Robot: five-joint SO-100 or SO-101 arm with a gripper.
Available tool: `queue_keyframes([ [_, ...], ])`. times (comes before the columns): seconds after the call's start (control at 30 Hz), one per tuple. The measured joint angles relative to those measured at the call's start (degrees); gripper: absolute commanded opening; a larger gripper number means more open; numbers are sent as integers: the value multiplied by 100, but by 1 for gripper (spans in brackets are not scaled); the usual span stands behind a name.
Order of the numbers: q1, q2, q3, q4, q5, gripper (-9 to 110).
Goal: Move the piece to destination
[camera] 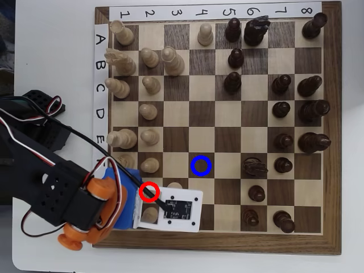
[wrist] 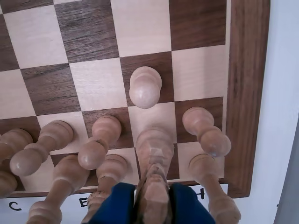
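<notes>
Pale cream piece [wrist: 153, 154], turned wood with a carved brownish top, clamped between the blue jaws of the claw [wrist: 152, 189] near the board's edge, among smooth rounded light pawns [wrist: 145, 86]; hidden under the arm in the overhead view, by the red ring [camera: 149, 191]. Hard to tell whether lifted off its square yet. Grasp apparently made; carry and set-down still to come. Destination [camera: 201, 165], a dark walnut square ringed in blue, empty and near

Hobby robotics bench, not a games room.
A wooden chessboard [camera: 327, 136] sits on a plain white table [camera: 57, 57], beside an arm [camera: 62, 196] with loose servo wires [camera: 34, 108].
</notes>
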Motion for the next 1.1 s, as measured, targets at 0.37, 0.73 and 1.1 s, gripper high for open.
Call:
queue_keyframes([
  [0.37,0,0,-729,598,0,0],
  [0.73,-246,88,-1195,896,-35,0],
  [1.1,-308,431,-2048,940,-141,0],
])
